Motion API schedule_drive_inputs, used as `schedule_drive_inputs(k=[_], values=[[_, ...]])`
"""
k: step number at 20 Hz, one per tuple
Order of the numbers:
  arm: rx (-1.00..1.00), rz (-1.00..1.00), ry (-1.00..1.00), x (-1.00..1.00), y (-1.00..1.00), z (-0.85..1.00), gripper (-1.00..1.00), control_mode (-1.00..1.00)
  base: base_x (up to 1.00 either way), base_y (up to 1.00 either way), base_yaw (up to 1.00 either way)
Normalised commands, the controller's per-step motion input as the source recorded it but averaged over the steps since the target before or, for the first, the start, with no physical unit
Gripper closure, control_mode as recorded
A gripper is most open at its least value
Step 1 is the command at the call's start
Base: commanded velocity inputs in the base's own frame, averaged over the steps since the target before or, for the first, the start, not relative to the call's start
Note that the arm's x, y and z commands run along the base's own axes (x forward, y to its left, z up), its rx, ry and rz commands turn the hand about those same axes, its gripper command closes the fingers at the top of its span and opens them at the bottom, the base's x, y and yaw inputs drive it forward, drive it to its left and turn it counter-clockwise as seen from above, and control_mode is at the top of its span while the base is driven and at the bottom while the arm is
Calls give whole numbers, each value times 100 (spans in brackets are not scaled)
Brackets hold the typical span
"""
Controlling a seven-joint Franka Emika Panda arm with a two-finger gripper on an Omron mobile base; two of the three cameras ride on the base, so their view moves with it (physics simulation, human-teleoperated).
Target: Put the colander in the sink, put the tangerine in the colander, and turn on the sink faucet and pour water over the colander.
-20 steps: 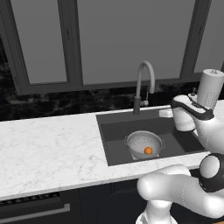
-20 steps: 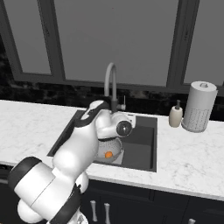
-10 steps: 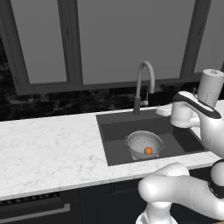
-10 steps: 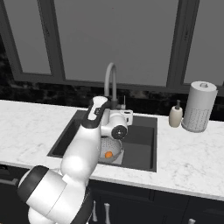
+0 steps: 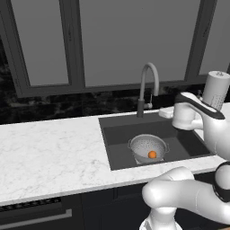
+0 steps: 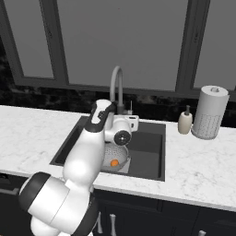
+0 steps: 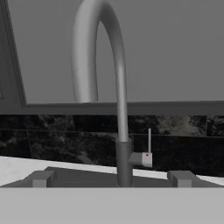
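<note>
The silver perforated colander [image 5: 147,147] sits in the dark sink [image 5: 120,134], with the orange tangerine [image 5: 152,154] inside it. In the right base view my arm partly covers the colander [image 6: 110,154], and the tangerine [image 6: 114,162] shows below my wrist. The gooseneck faucet [image 5: 148,84] rises behind the basin, and no stream comes from its spout. My gripper [image 5: 165,112] hovers over the basin's back right, pointed at the faucet base. In the hand view the faucet [image 7: 120,113] stands dead ahead, its thin lever [image 7: 148,141] upright to its right. My gripper [image 7: 111,179] is open, its fingertips [image 7: 41,178] set wide either side of the stem.
A tall white perforated cylinder [image 6: 209,112] and a small soap dispenser [image 6: 185,122] stand on the marble counter [image 6: 203,166] right of the sink. Dark window frames and a black backsplash run behind the faucet. The counter stretches wide to the left [image 5: 49,152].
My hand has stayed near the faucet, and the arm has straightened over the sink. Colander and tangerine have not moved.
</note>
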Motion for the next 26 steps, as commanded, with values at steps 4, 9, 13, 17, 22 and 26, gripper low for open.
schedule_drive_inputs(k=[4,9,13,17,22,26], values=[[0,0,0,13,-4,0,-100,-100,0,0,0],[0,0,0,2,-13,0,-100,-100,0,0,0],[0,0,0,1,-20,-3,-100,-100,0,0,0],[0,0,-3,14,-14,-23,-100,-100,0,0,0],[0,0,-4,29,-3,-23,-100,-100,0,0,0],[0,0,-6,35,0,-40,-100,-100,0,0,0]])
